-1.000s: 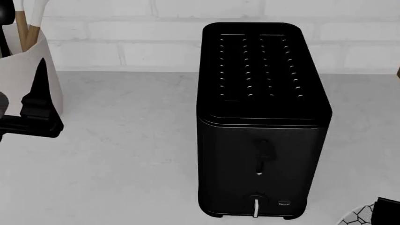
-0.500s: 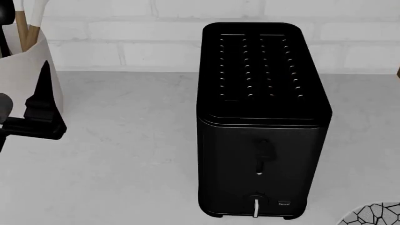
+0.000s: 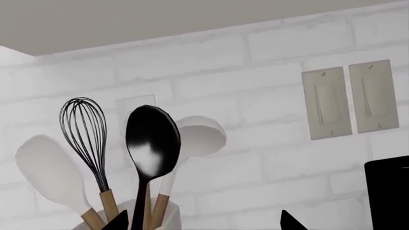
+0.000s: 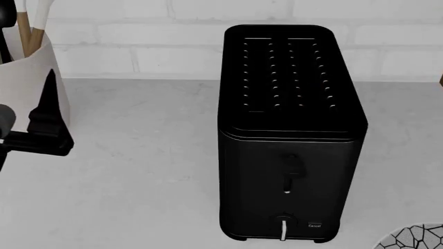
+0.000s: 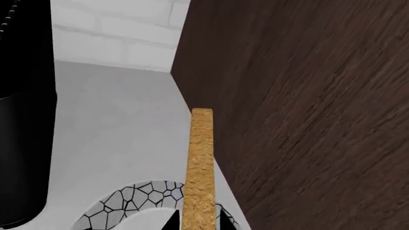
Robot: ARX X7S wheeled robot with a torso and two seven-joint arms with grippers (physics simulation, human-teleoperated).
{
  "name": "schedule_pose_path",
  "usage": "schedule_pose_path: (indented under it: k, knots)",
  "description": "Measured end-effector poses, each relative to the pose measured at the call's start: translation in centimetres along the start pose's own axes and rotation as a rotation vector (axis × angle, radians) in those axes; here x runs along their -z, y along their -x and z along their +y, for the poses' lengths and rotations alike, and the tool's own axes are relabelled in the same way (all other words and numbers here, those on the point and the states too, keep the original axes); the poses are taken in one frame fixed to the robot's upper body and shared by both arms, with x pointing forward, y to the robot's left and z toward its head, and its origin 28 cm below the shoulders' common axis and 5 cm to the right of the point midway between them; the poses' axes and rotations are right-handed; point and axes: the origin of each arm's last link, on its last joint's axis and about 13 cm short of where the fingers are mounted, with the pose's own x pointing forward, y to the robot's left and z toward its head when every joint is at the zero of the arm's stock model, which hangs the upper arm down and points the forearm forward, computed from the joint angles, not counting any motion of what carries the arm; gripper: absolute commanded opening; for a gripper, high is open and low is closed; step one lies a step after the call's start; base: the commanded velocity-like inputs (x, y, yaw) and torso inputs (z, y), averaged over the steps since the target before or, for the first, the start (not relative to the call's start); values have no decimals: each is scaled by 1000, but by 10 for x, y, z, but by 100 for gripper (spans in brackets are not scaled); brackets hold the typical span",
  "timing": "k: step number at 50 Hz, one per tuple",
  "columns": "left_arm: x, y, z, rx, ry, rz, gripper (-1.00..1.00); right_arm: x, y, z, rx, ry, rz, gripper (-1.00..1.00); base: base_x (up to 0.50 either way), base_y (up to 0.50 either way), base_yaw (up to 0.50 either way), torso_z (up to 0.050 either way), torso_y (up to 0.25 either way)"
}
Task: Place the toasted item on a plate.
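Head view: I am looking down on the black toaster standing on the grey table in front of a white brick wall.
Toaster slots: both are showing dark and I am seeing no slice in them from this angle.
Left claw: it is hanging at the left edge of the head view, just beside the cream crock; only one dark finger is showing clearly, so I cannot tell whether it is released or clenched.
Left wrist view: I am facing the crock's utensils against the wall, a wire whisk, a black spoon and a white spatula, with two wall switch plates off to the side.
Right claw: it is showing only in the right wrist view, where its two dark fingertips are sitting on either side of the toast; I am reading it as clenched on the slice.
Toast: the golden-tan slice is standing edge-on to the camera, held in the claw above the plate.
Plate: its mosaic-lined rim is lying on the table under the slice, between the toaster and a dark wooden panel; a sliver of the same rim is peeking in at the bottom right corner of the head view.
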Motion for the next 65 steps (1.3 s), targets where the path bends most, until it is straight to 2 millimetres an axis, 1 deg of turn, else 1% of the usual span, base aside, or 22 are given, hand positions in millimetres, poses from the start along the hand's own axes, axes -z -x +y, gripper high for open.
schedule_pose_path:
  k: [17, 37, 49, 65]
  knots:
    - [1, -1, -1, 6, -4, 3, 100, 11, -7, 7, 15, 8, 51, -100, 0, 0, 0, 0, 0]
    - [1, -2, -2, 8, -8, 4, 100, 28, -10, 15, 20, 46, 93, -100, 0, 0, 0, 0, 0]
    - [2, -1, -1, 11, -10, 7, 100, 35, -8, 16, 11, 97, 97, -100, 0, 0, 0, 0, 0]
    - [3, 0, -1, 12, -13, 9, 100, 37, -8, 11, -4, 181, 84, -100, 0, 0, 0, 0, 0]
